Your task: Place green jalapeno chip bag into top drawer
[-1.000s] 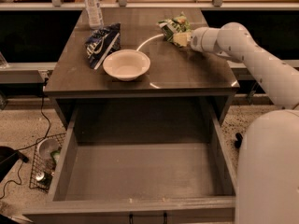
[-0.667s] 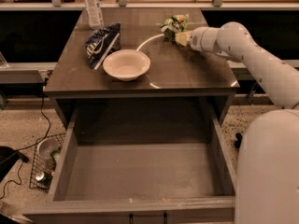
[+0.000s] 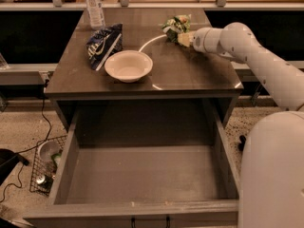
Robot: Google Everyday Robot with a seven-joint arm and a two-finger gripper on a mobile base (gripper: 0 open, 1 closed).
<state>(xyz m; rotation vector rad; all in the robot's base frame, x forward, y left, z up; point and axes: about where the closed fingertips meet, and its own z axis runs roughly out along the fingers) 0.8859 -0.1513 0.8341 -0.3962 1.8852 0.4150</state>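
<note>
One view: high, facing down-forward over top drawer (image 3: 142,175) and table (image 3: 190,75); tool (image 3: 183,38) at table's back right.

You're working in what looks like a robot test room set up as a small pantry, not a lived-in kitchen. A lone dark grey counter (image 3: 190,75) stands on a speckled hard floor (image 3: 21,120), its top drawer (image 3: 142,175) pulled out and bare inside. Snack props sit on it: a water bottle (image 3: 94,6), a white bowl (image 3: 128,65), a blue chip bag (image 3: 103,44). A loose cable (image 3: 42,125) and a wire basket (image 3: 43,167) lie on the floor to one side. Your pincer (image 3: 184,38) is over the counter's right side, against the green jalapeno chip bag (image 3: 174,24).
</note>
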